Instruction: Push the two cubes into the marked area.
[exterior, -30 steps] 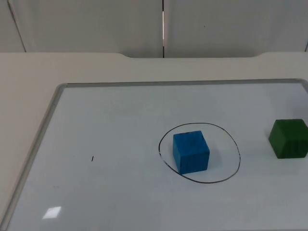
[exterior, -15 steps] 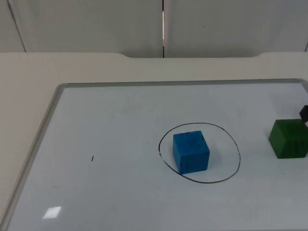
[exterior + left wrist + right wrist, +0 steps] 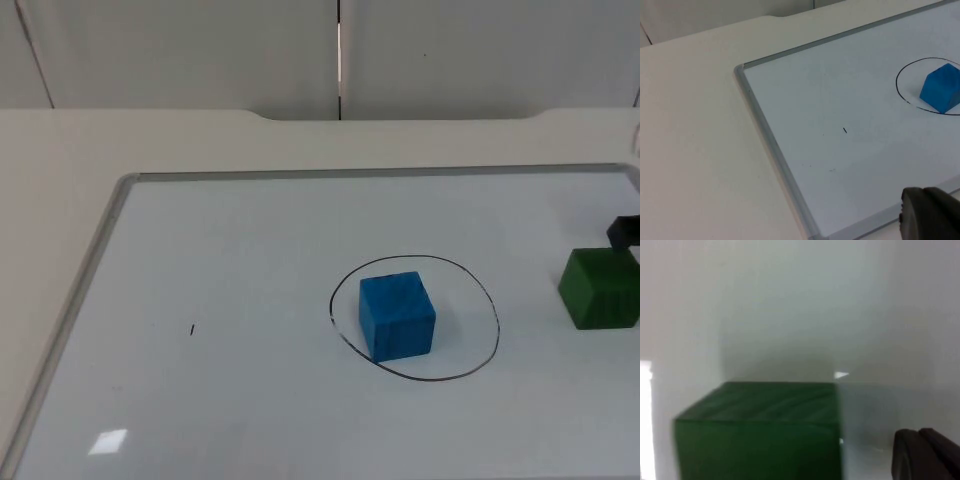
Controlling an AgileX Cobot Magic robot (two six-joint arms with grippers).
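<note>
Blue cube [image 3: 397, 315] is sitting inside the marked circle [image 3: 480, 350] in the top view; one green cube [image 3: 600, 288] is waiting outside, the right gripper [image 3: 623, 232] poised just behind it, seemingly for pushing. Its fingers are closed. Left wrist view: the left gripper [image 3: 930, 216] is waiting over the whiteboard [image 3: 790, 150], closed. Right wrist view: the green cube is looming close.

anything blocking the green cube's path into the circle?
Nothing visible. Bare whiteboard lies between the green cube and the marked circle. The blue cube sits inside, toward its far side. The right gripper is just behind the green cube.

Blue cube [image 3: 398, 315], green cube [image 3: 600, 288], black circle [image 3: 478, 285], white board [image 3: 230, 300]
</note>
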